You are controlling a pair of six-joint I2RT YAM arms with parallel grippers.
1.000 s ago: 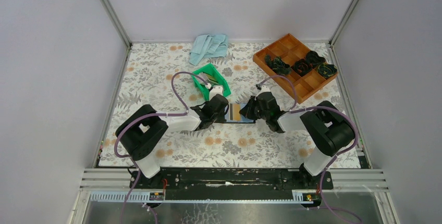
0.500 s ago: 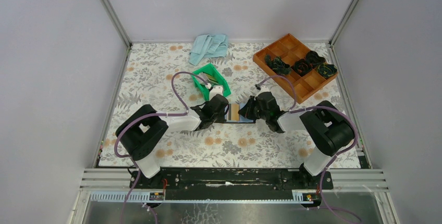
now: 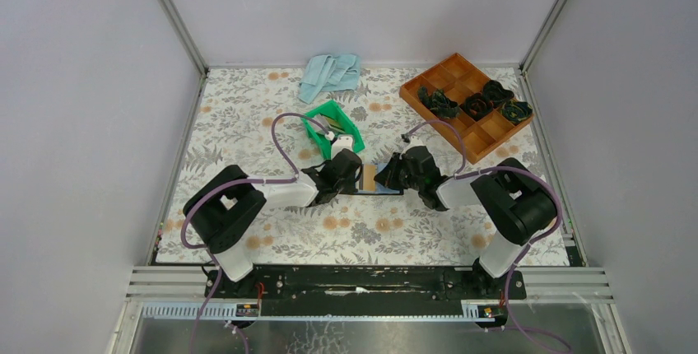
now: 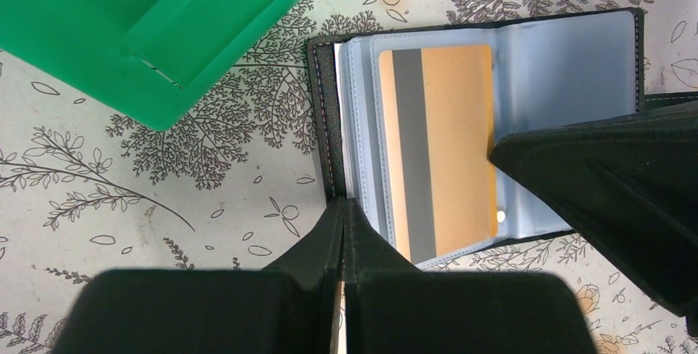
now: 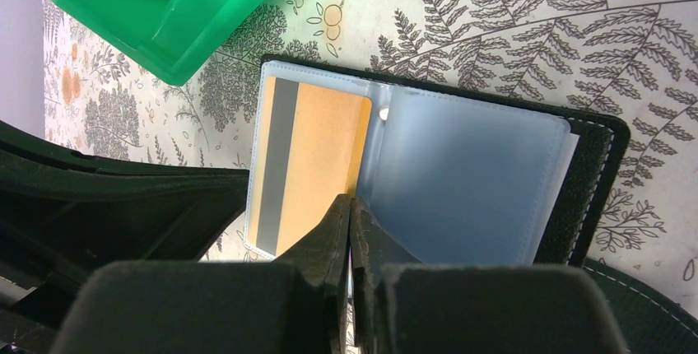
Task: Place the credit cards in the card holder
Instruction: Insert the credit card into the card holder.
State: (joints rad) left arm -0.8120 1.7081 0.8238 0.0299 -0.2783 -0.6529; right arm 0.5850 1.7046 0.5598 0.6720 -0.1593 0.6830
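While both arms meet at the middle of the table, the card holder [image 4: 325,123] lies open and flat on the patterned cloth, just beside the green bin [image 4: 123,33].

1. Card holder: the black cover faces down and the clear sleeves face up.
2. Card: one orange card [image 4: 449,123] with a grey stripe sits in the sleeve [image 4: 362,107] nearest the bin. It appears fully or almost fully seated.
3. Left gripper [image 4: 342,210]: the jaws are closed together, with the tip at the black edge of the holder. Whether it pinches that edge or only presses on it cannot be told.
4. Right gripper [image 5: 351,206]: the jaws are closed together, with the tip at the inner edge of the card, where two sleeves meet. Whether it grips anything cannot be told.

Progress, as a judgement: one card is loaded or in its final push. The neighbouring sleeves appear empty. Small pale items in the bin show only in the top view and are too small to identify; any further cards are not yet in the holder.
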